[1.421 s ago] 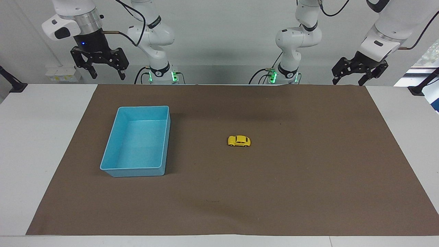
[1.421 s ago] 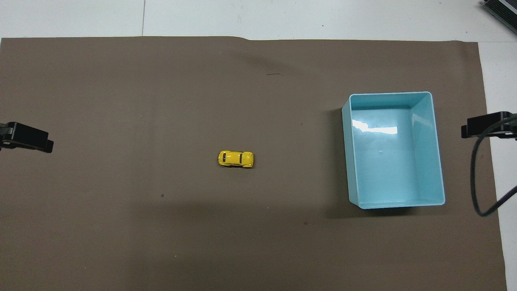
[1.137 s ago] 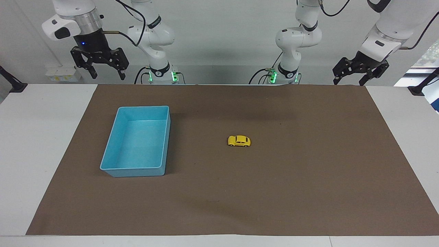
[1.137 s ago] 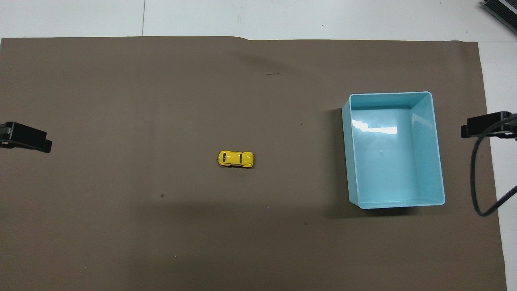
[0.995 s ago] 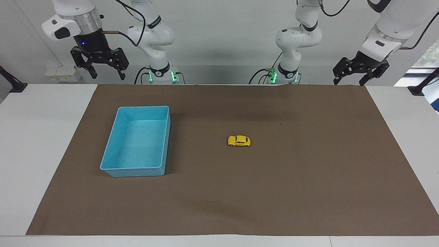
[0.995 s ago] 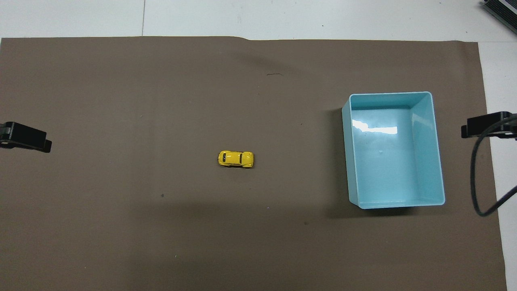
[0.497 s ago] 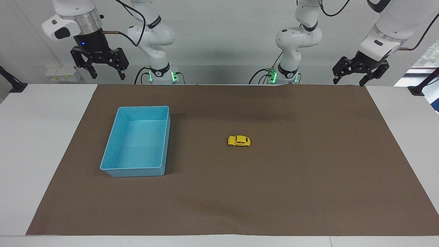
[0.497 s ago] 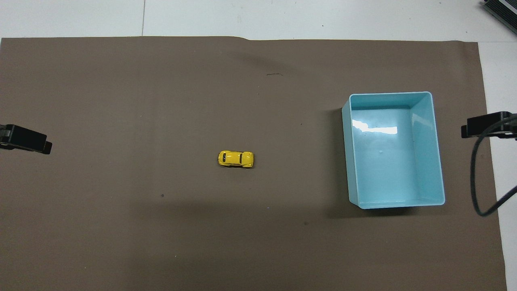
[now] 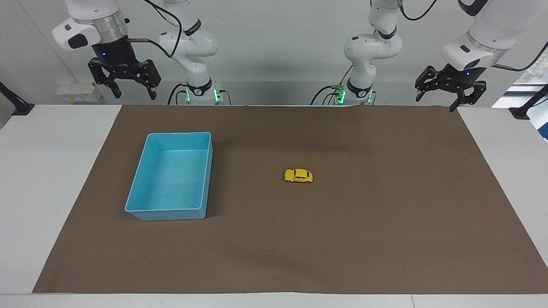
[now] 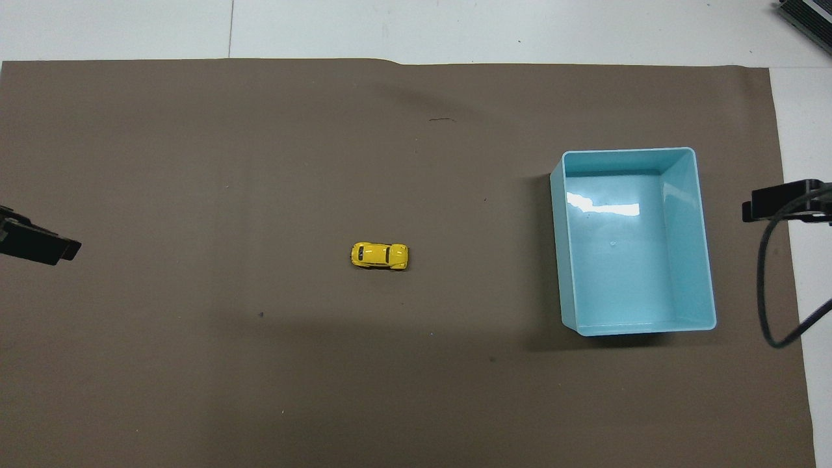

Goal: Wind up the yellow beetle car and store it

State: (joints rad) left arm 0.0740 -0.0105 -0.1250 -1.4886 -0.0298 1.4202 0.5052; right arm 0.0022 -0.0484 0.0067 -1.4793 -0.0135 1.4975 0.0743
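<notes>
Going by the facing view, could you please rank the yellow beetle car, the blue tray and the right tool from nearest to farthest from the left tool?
From the left tool, raised over the mat's corner at the left arm's end:
1. The yellow beetle car, mid-mat.
2. The blue tray, toward the right arm's end.
3. The right tool, raised above the right arm's end, where that arm waits.

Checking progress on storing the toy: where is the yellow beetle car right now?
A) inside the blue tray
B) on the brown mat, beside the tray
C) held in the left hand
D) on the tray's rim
B: the yellow beetle car sits on the brown mat, apart from the empty blue tray.
</notes>
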